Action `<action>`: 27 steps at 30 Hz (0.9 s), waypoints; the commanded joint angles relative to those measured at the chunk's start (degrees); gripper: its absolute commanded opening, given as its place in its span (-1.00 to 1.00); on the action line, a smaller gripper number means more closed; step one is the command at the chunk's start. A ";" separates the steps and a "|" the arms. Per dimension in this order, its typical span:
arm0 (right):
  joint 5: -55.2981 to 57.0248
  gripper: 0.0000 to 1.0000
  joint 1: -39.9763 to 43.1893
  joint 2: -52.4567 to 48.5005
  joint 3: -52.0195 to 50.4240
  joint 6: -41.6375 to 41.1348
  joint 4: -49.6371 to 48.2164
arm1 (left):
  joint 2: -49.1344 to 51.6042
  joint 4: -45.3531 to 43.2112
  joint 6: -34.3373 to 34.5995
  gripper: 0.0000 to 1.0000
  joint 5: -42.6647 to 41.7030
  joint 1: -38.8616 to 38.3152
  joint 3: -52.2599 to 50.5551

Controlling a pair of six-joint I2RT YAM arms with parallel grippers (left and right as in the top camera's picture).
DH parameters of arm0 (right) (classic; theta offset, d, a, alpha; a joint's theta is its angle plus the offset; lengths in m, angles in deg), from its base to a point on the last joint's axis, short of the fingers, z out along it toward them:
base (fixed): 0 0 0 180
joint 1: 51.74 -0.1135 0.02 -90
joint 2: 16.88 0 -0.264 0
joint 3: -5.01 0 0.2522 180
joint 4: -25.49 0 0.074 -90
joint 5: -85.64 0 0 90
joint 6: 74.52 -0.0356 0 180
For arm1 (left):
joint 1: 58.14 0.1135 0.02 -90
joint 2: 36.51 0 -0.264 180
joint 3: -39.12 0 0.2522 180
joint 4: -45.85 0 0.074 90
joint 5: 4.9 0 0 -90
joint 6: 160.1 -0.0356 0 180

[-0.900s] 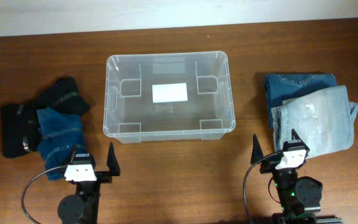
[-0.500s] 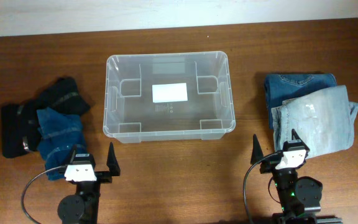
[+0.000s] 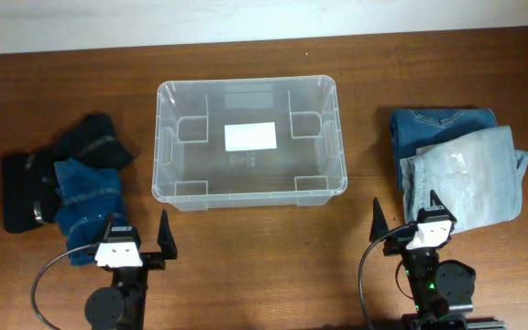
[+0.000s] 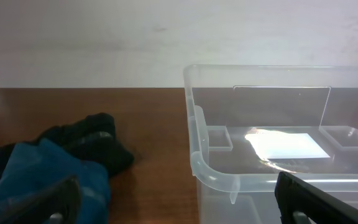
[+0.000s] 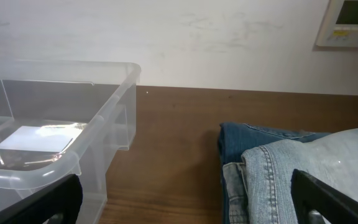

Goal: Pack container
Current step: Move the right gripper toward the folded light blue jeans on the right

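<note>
Showing two open grippers at the near edge, with the clear plastic container at table centre toward 12 o'clock.

Both arms are cut off by the lower frame edge. In each wrist view only the tips of the fingers show, and the container runs out of frame. Inside the container only a white label and moulded ribs can be seen. At its 9 o'clock lies a black garment under blue denim; a pale detail there is unclear. At 3 o'clock, light jeans rest on dark jeans. The left gripper at 7 o'clock and the right gripper at 5 o'clock have their fingers spread, holding nothing.
</note>
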 commanded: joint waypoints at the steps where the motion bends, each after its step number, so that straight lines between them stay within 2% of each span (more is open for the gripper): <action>1: 0.72 0.97 0.42 0.48 -0.48 -0.48 0.02 | -0.59 0.26 -1.11 0.99 0.39 -0.22 -0.28; 19: -0.50 0.97 0.42 0.48 -0.46 -0.52 0.00 | -0.59 0.26 -1.11 0.99 0.39 -0.22 -0.26; 27: -2.56 0.97 0.42 0.46 1.11 -3.98 2.78 | -0.59 0.26 -1.11 0.99 0.39 -0.22 -0.26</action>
